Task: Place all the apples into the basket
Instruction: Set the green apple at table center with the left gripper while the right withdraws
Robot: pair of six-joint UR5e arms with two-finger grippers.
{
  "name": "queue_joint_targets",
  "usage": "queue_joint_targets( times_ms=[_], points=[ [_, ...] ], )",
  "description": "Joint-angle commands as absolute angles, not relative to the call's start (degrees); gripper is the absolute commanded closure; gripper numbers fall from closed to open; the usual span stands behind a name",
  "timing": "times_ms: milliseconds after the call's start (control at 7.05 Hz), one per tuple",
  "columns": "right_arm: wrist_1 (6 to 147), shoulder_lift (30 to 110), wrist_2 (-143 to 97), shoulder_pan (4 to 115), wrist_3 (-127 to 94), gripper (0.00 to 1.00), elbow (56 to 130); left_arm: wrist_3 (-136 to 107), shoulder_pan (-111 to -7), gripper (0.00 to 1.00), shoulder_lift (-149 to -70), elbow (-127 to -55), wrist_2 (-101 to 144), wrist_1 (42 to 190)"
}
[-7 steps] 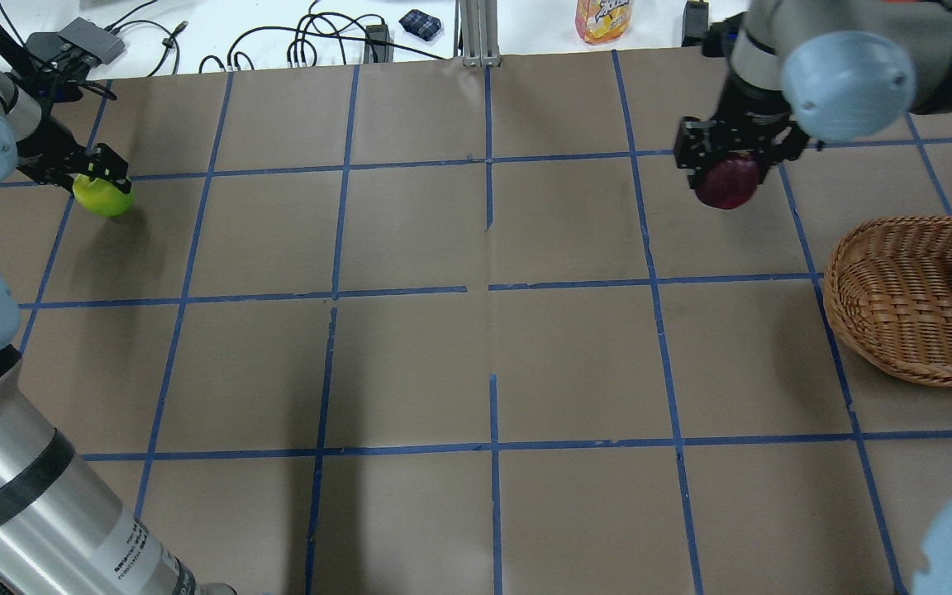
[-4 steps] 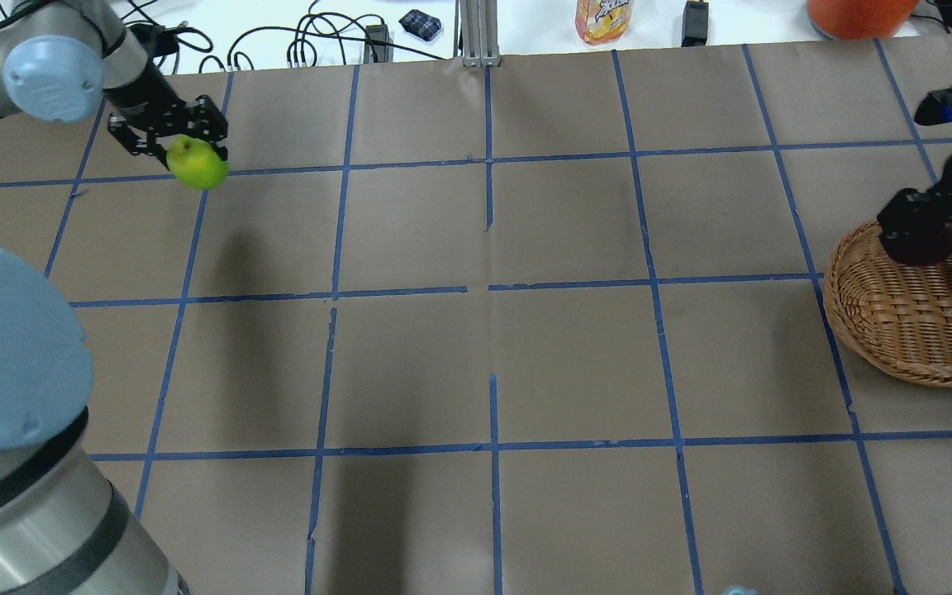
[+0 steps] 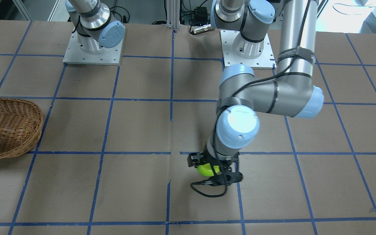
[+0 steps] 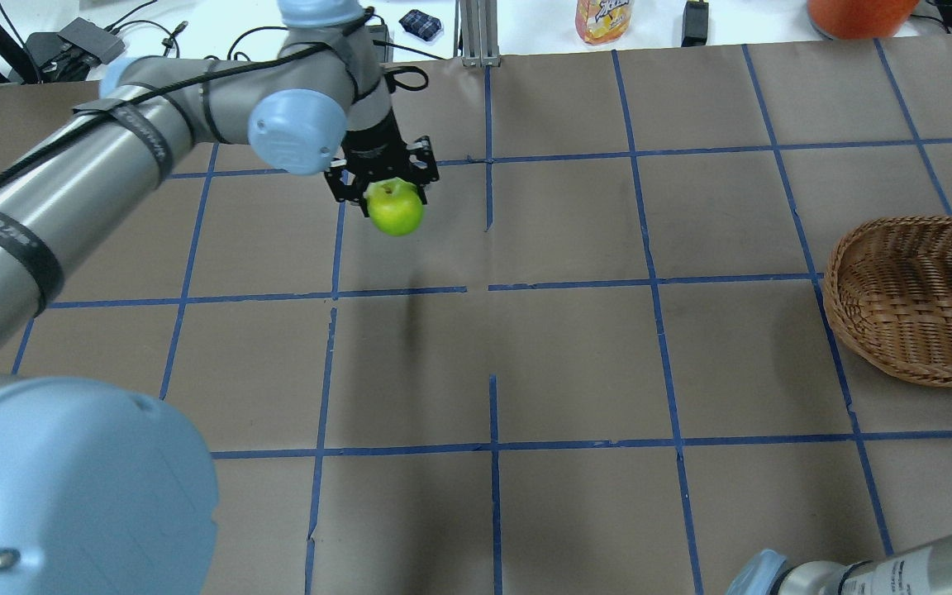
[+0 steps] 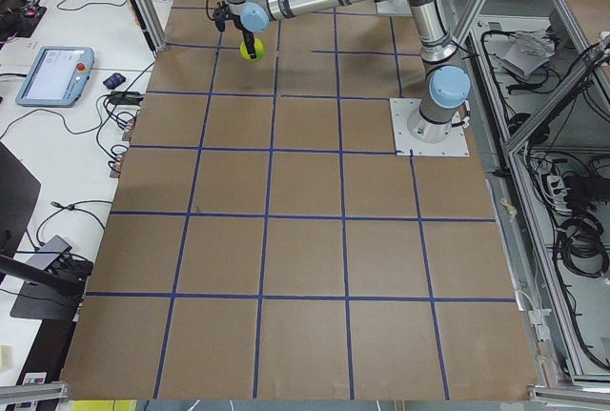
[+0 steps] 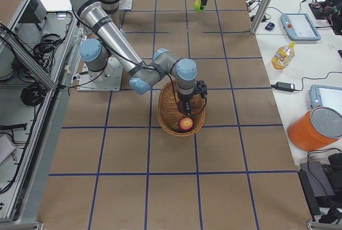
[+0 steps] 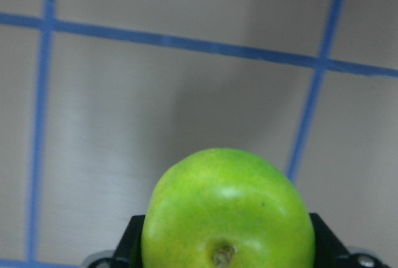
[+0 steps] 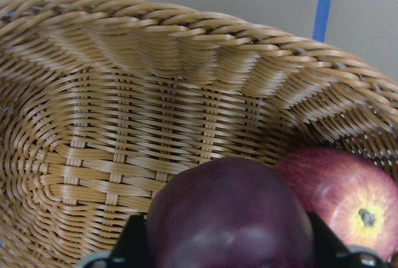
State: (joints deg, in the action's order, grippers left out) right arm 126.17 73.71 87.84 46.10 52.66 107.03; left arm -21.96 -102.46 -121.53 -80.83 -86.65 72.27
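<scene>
My left gripper point(image 4: 383, 178) is shut on the lime green apple point(image 4: 396, 210) and holds it above the table, left of centre at the far side. The apple also shows in the front view point(image 3: 206, 170) and fills the left wrist view point(image 7: 227, 215). My right gripper point(image 6: 187, 105) is shut on the dark purple apple point(image 8: 229, 215) and holds it low inside the wicker basket point(image 4: 889, 306). The red apple point(image 8: 348, 193) lies in the basket right beside it and also shows in the right side view point(image 6: 185, 124). The basket stands at the table's right edge.
A drink bottle point(image 4: 604, 18), an orange container point(image 4: 856, 10), cables and an aluminium post point(image 4: 478, 33) line the far edge. The brown table point(image 4: 575, 364) carries a blue tape grid. The left arm's links stretch over the table's left half.
The left gripper carried the green apple from the far left toward the table's middle. The right gripper brought the purple apple from the table's far right into the basket.
</scene>
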Motion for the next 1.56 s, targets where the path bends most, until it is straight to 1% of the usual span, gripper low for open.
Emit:
queue_joint_targets(
  times_ms=[0,142,426,568,709,851,993,1277,1419],
  points=[
    [125.60,74.79,86.48,46.23,52.91,0.00,106.70,-30.91,-110.28,1.00,-123.65,-81.12,-86.31,67.46],
    [121.59,77.49,86.31,47.01,52.21,0.00,106.26,-31.11,-110.82,1.00,-124.62,-81.12,-86.48,66.80],
    [114.73,82.68,86.48,54.89,44.87,0.00,106.00,-30.76,-111.01,1.00,-125.16,-81.30,-87.01,66.71],
    [111.91,83.57,86.31,60.76,37.78,0.00,106.00,-30.50,-111.01,0.21,-125.77,-81.73,-87.27,66.97],
    [111.89,83.67,86.31,67.61,25.79,0.00,106.00,-30.59,-111.01,0.00,-125.77,-83.04,-87.62,65.93],
    [112.32,83.32,86.13,73.59,14.61,0.00,105.47,-29.63,-110.40,0.00,-125.34,-83.75,-87.63,61.39],
    [112.32,82.28,84.74,78.61,5.80,0.00,103.73,-22.40,-108.22,0.00,-122.63,-81.93,-88.58,61.17],
    [113.20,78.07,83.32,88.11,-8.64,0.00,100.30,-14.20,-101.20,0.00,-113.95,-77.11,-88.24,74.02],
    [114.77,75.35,83.32,93.29,-15.05,0.00,97.50,-8.84,-98.64,0.00,-109.12,-74.47,-88.85,84.18]
  ],
)
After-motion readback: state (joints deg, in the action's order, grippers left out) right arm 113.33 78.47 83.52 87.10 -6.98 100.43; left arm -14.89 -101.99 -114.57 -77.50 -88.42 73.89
